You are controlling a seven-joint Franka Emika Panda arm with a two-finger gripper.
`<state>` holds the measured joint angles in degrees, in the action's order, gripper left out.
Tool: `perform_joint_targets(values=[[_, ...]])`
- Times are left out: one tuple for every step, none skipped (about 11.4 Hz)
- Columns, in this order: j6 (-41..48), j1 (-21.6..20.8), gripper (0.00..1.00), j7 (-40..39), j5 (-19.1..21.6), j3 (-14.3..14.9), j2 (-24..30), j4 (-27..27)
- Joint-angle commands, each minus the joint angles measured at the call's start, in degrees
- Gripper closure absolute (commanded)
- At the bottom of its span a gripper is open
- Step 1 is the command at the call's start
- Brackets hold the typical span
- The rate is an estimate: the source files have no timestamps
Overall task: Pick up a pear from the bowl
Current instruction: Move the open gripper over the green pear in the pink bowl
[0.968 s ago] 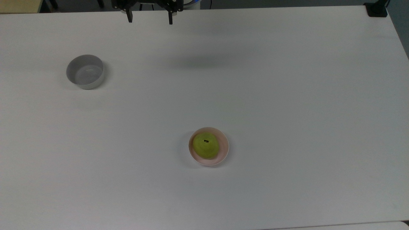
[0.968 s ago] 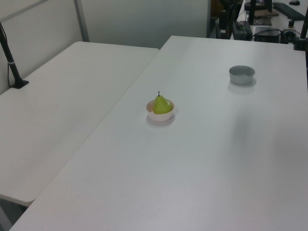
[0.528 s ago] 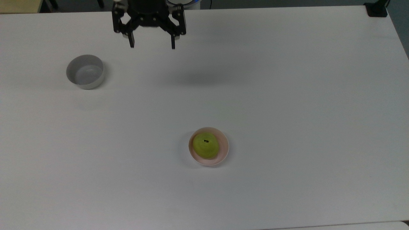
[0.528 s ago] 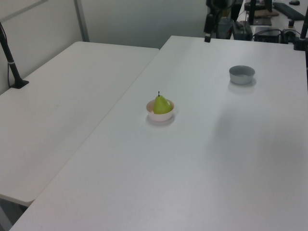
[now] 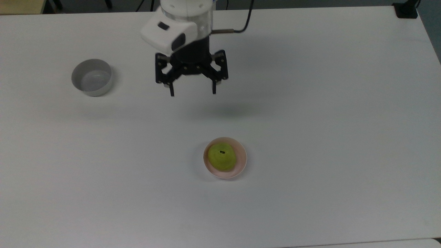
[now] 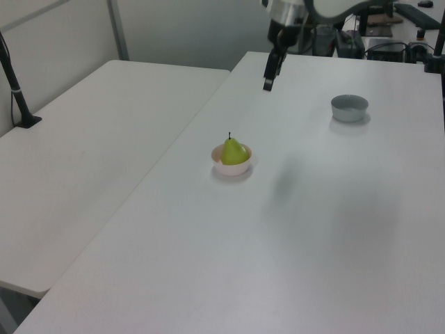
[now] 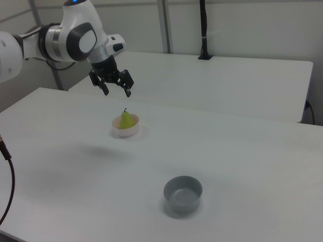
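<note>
Since the earlier frame my gripper (image 5: 192, 93) has travelled from the table's far edge out over the white table (image 5: 310, 103), closing much of the gap to the fruit; neither bowl has shifted. My fingers (image 5: 171, 91) stand spread wide, holding nothing, pointing down and well above the surface, as the right view (image 7: 115, 91) confirms. The pear (image 5: 222, 157) sits upright in the pink bowl (image 5: 242, 159), stem up, leaning toward the top view's left wall of the bowl, near the table's middle. It is well apart from me, toward the top view's bottom and slightly right. To do this approach well, I judge I should centre over the stem before descending, keep the fingers wide, come straight down so the pads straddle the pear's widest part inside the rim, and avoid striking the rim, which could tip the light bowl. Count: one pear, one pink bowl, one grey bowl (image 5: 91, 77) standing empty well off to the top view's left, one gripper.
</note>
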<state>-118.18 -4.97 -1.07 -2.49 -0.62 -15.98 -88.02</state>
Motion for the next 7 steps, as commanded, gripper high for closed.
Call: perform_joint_targets(values=[[-8.62,-3.19,0.00,-0.34,-0.50,0.35,-4.92,-0.49],[-10.74,-3.38,0.00,-0.25,-0.50,0.44,-6.51,-0.49],[-12.41,-3.47,0.00,-0.25,-0.50,0.36,-7.91,-0.49],[-14.25,-3.56,0.00,-0.25,-0.50,0.35,-8.97,-0.49],[-15.75,-3.99,0.00,-0.25,-0.59,0.44,-10.03,-0.49],[-16.81,-4.26,0.00,-0.34,-0.59,0.44,-10.91,-0.49],[-17.61,-4.35,0.00,-0.25,-0.68,0.44,-11.61,-0.49]])
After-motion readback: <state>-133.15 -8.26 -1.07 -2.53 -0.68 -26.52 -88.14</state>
